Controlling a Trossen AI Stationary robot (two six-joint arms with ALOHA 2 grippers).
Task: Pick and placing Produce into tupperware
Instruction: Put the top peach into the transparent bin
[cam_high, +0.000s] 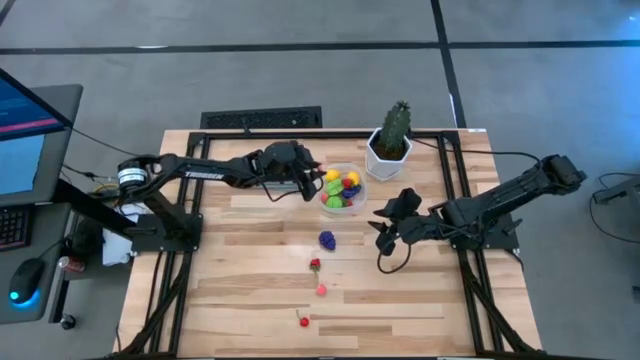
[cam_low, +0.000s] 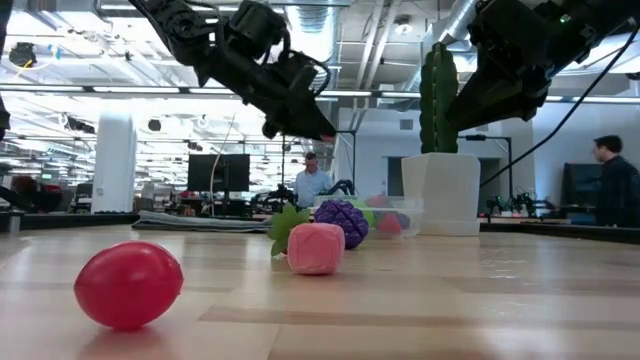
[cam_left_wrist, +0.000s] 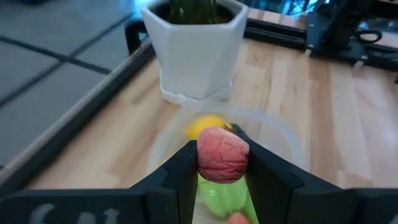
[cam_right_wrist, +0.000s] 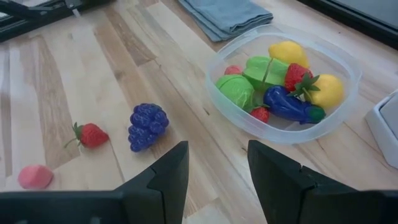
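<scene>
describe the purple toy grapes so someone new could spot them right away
Start at the white cactus pot at the table's far edge, then the clear tupperware beside it. The purple grapes lie on bare wood just in front of it, the only purple piece outside it; the other loose pieces are red or pink.

table (cam_high: 260, 300): pale wood planks w/ visible grain, satin finish. tupperware (cam_right_wrist: 348, 93): clear plastic, thin, slightly glossy rim. produce in it (cam_right_wrist: 273, 87): smooth shiny plastic; grape bunch (cam_right_wrist: 148, 126) bumpy, glossy; red piece (cam_left_wrist: 222, 154) btwn left gripper fingers (cam_left_wrist: 177, 177) looks wrinkled, matt. fingers: matt black plastic. cactus pot (cam_left_wrist: 196, 50): smooth white, semi-gloss. cloth (cam_right_wrist: 224, 15): soft grey-blue fabric, matt.
</scene>
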